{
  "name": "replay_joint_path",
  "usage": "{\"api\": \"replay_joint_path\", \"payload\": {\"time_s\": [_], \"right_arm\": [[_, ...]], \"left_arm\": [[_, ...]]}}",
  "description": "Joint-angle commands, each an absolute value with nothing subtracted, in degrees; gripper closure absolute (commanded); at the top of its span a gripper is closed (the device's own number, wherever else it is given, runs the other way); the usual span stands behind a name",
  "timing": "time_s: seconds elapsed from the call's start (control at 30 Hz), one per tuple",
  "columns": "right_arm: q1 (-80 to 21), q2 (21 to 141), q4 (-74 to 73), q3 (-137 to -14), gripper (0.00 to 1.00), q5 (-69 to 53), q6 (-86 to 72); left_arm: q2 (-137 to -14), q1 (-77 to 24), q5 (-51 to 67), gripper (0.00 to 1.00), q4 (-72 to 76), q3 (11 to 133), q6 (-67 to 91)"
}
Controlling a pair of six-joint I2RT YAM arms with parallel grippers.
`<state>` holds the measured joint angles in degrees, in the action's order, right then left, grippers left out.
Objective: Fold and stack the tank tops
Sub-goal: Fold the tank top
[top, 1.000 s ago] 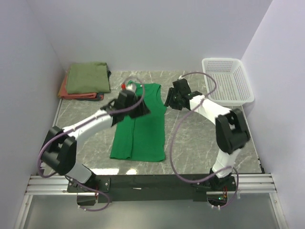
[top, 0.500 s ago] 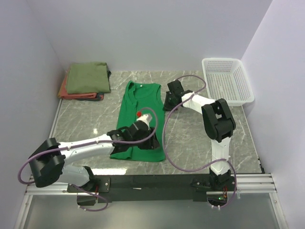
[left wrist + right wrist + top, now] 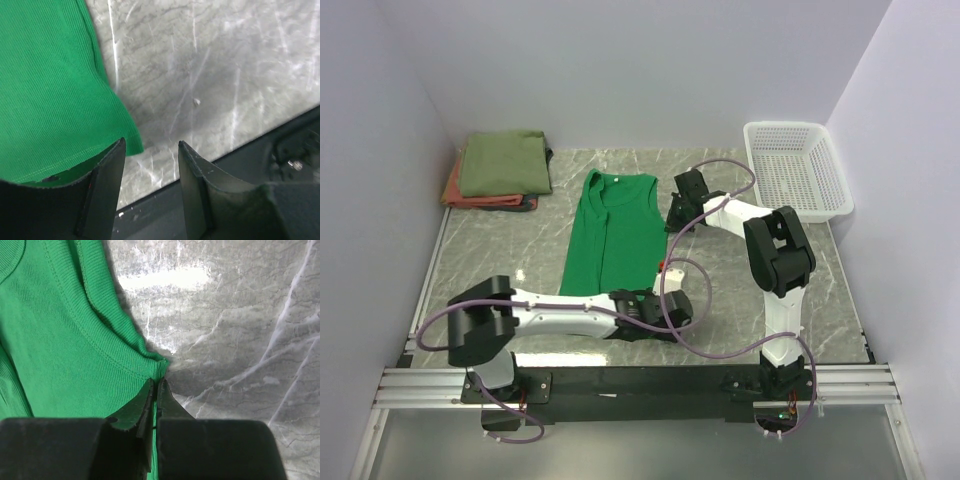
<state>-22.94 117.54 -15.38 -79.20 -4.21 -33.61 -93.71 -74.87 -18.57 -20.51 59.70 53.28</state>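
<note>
The bright green tank top (image 3: 612,235) lies lengthwise in the middle of the table, its left side folded over. My right gripper (image 3: 673,213) is shut on its right edge, pinching the stitched armhole corner (image 3: 159,366) between the jaws (image 3: 156,384). My left arm lies across the top's near hem, and my left gripper (image 3: 668,316) hangs open at the hem's right corner (image 3: 131,145). One fingertip (image 3: 119,150) is over the cloth, the other (image 3: 184,150) over bare marble. The olive green tank top (image 3: 503,162) sits folded on the rust-red one (image 3: 455,192) at the back left.
A white mesh basket (image 3: 798,170) stands at the back right corner. The dark front rail (image 3: 280,145) runs just past the left gripper's fingers. Grey marble tabletop (image 3: 740,290) lies between the green top and the right arm's base.
My left arm has swung from the top's upper part down to its near right hem corner. My right gripper has closed on the armhole edge.
</note>
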Motion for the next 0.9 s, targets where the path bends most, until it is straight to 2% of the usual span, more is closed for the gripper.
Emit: {"api": "replay_joint_path", "payload": {"time_s": [0.0, 0.1, 0.2, 0.4, 0.47, 0.53, 0.7, 0.87], "right_arm": [[-21.97, 115.31, -13.71, -78.05, 1.0, -3.34, -33.31], [-21.71, 115.05, -13.18, -77.26, 1.0, -3.78, -33.31], [-21.62, 114.87, -12.75, -76.64, 1.0, -4.04, -33.31], [-21.01, 113.91, -11.52, -74.18, 1.0, -4.22, -33.49], [-20.83, 112.86, -11.16, -73.39, 1.0, -3.96, -33.57], [-20.65, 112.06, -11.07, -71.99, 1.0, -2.73, -33.49], [-19.6, 107.94, -11.95, -67.77, 1.0, -0.18, -33.22], [-19.42, 102.67, -12.83, -64.26, 1.0, 2.81, -32.87]], "left_arm": [[-97.36, -76.81, -27.15, 0.48, -27.15, 64.68, 53.79], [-100.54, -77.61, -29.88, 0.49, -29.7, 67.32, 54.58], [-102.39, -78.22, -31.46, 0.54, -31.02, 68.55, 55.46], [-103.97, -79.19, -32.78, 0.76, -31.2, 69.08, 56.6], [-104.24, -79.8, -33.22, 0.91, -32.08, 69.78, 56.87], [-103.89, -80.76, -33.05, 0.99, -31.56, 70.05, 56.43], [-98.62, -83.14, -27.44, 0.99, -23.4, 66.81, 53.97], [-89.85, -83.32, -22.59, 0.99, -15.65, 58.28, 55.45]]}}
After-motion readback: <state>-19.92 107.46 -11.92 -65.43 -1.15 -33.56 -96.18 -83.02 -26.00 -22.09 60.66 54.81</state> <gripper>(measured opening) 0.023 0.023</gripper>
